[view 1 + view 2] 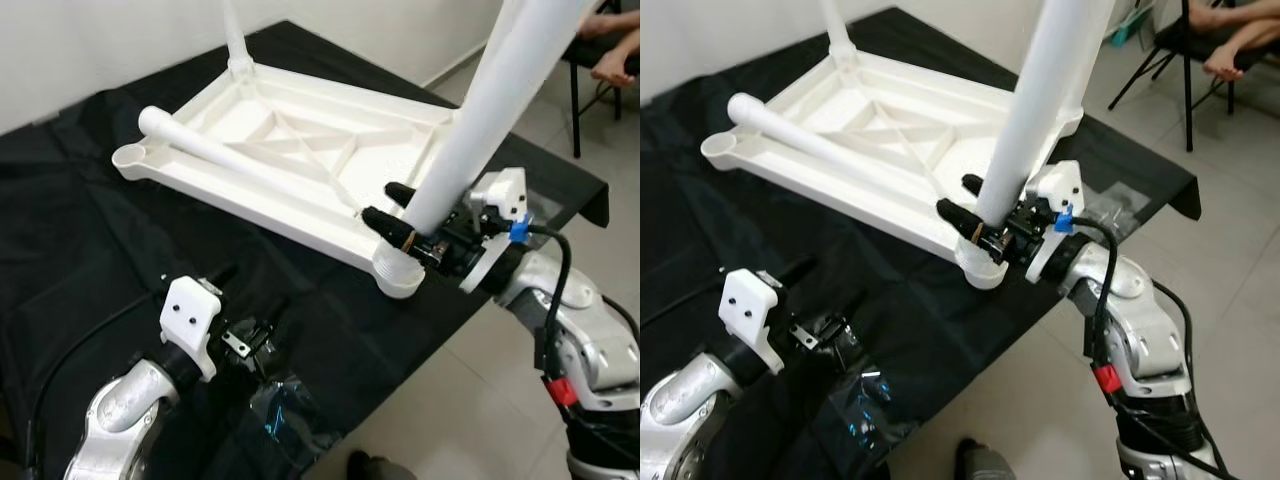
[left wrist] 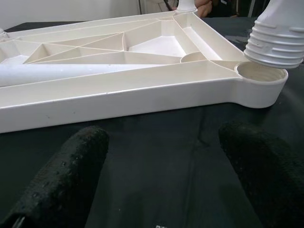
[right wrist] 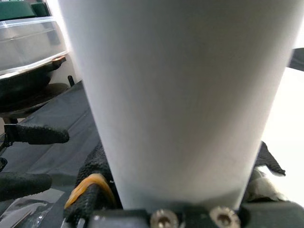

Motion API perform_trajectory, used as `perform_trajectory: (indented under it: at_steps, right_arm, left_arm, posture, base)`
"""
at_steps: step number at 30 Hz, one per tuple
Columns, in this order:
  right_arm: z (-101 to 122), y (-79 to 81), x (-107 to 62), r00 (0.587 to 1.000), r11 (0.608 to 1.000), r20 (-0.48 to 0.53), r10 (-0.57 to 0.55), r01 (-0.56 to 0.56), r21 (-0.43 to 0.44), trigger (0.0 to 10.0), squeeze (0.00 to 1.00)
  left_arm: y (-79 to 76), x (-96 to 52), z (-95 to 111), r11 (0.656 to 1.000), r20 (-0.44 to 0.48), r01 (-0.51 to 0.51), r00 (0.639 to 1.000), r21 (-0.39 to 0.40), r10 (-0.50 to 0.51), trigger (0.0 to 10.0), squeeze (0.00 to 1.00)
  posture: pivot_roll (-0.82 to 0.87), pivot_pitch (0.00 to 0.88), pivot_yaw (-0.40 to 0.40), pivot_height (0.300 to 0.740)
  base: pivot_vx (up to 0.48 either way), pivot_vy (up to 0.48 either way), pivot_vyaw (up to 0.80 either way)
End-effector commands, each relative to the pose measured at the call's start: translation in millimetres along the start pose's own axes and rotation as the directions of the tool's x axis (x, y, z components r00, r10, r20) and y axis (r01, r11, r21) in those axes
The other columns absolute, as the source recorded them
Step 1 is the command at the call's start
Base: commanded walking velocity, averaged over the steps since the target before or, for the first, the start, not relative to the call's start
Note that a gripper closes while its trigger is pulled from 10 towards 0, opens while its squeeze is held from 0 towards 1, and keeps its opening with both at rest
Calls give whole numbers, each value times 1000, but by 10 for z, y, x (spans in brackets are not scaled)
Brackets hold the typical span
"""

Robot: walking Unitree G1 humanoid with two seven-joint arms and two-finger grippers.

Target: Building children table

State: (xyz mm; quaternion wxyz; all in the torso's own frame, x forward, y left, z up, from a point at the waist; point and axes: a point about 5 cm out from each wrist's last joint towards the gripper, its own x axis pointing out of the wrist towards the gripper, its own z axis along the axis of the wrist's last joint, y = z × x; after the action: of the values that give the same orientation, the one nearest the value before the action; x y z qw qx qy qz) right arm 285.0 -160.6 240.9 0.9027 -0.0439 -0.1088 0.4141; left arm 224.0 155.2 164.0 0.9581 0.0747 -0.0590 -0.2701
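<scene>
The white tabletop (image 1: 300, 150) lay upside down on the black-draped desk (image 1: 80, 250), ribs up, so its corner sockets faced upward to take legs. At the near corner socket (image 2: 260, 76) the right pincer (image 1: 395, 222) pinched a white leg (image 1: 480, 120) low on its shaft, holding it tilted with the threaded end (image 2: 275, 45) just above the hole, apparently to line up the screw-in. A loose leg (image 1: 230, 155) rested across the ribs, within reach; another already stood at the far corner (image 1: 238, 50). The left pincer (image 2: 156, 185) lay spread on the cloth nearby, idle.
</scene>
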Motion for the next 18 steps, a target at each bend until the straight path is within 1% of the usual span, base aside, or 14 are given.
perform_trajectory:
  at_steps: [1,2,3,4,5,6,7,8,9,11,12,15,17,18]
  right_arm:
    - [65,45,18,999,1000,28,29,-28,-10,10000,0]
    - [113,49,-36,988,988,9,153,-153,-1,10000,0]
    - [156,-30,-15,927,928,-47,373,-373,14,10000,0]
    - [156,-30,-15,927,928,-47,373,-373,14,10000,0]
    - [239,-137,32,855,858,-71,514,-512,39,10000,0]
    - [316,-232,84,800,804,-83,594,-592,52,10000,0]
    - [316,-232,84,800,804,-83,594,-592,52,10000,0]
    - [407,-306,163,767,772,-90,636,-635,39,10000,0]
    - [407,-306,163,767,772,-90,636,-635,39,10000,0]
    - [546,-340,292,718,722,-85,691,-691,26,10000,0]
    - [546,-340,292,718,722,-85,691,-691,26,10000,0]
    - [585,-341,343,697,700,-87,712,-714,18,10000,0]
    - [592,-334,352,660,666,-108,743,-746,17,10000,0]
    - [592,-334,352,660,666,-108,743,-746,17,10000,0]
  left_arm:
    - [-17,-21,5,1000,4,13,1000,0,-13,10000,0]
    - [-73,-55,16,993,24,117,993,-3,-117,10000,0]
    - [-145,-72,33,967,46,247,969,-59,-244,10000,0]
    - [-145,-72,33,967,46,247,969,-59,-244,10000,0]
    - [-209,-81,55,937,63,334,942,-102,-329,10000,0]
    - [-250,-83,69,914,73,384,923,-130,-377,10000,0]
    - [-250,-83,69,914,73,384,923,-130,-377,10000,0]
    - [-287,-88,86,899,76,415,910,-143,-408,10000,0]
    - [-287,-88,86,899,76,415,910,-143,-408,10000,0]
    - [-331,-95,103,891,70,430,903,-143,-424,10000,0]
    - [-331,-95,103,891,70,430,903,-143,-424,10000,0]
    - [-348,-99,110,890,68,433,902,-141,-427,10000,0]
    - [-357,-113,123,894,74,432,902,-118,-426,10000,0]
    - [-357,-113,123,894,74,432,902,-118,-426,10000,0]
  posture:
    - [-28,248,-7,740]
    - [-34,260,-6,740]
    - [-54,312,15,740]
    - [-54,312,15,740]
    - [-46,331,17,740]
    - [-46,331,17,740]
    - [-46,331,17,740]
    - [-39,344,10,740]
    - [-39,344,10,740]
    - [-28,357,5,740]
    - [-28,357,5,740]
    - [-27,359,5,740]
    - [-16,374,6,740]
    - [-16,374,6,740]
  base:
    - [0,0,0]
    - [0,0,0]
    - [0,0,0]
    - [0,0,0]
    - [0,0,0]
    - [0,0,0]
    - [0,0,0]
    - [0,0,0]
    - [0,0,0]
    - [0,0,0]
    - [0,0,0]
    - [0,0,0]
    - [0,0,0]
    - [0,0,0]
